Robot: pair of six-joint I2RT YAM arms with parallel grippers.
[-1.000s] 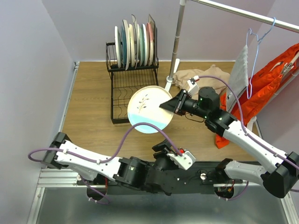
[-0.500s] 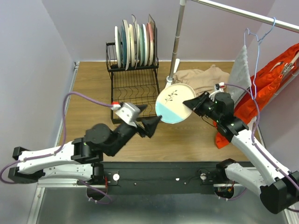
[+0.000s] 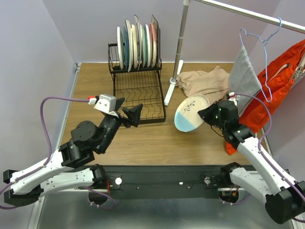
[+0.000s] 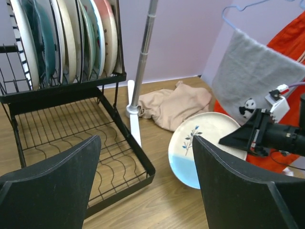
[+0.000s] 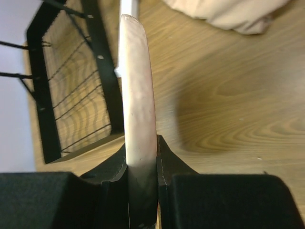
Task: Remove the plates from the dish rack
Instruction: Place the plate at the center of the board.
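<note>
Grips a cream-blue plate (image 3: pixel 189 113) by its rim in the closed right hand (image 3: pixel 204 113), tilted, over the wood surface (image 3: pixel 143 143) right of the rack (image 3: pixel 139 90), beside the beige cloth (image 3: pixel 205 81). Possibly clear of the surface; hard to tell. Holds the left hand (image 3: pixel 127 109) wide open and empty before the rack's lower tray. Shows the other plates (image 3: pixel 137 40) upright in the upper basket.
</note>
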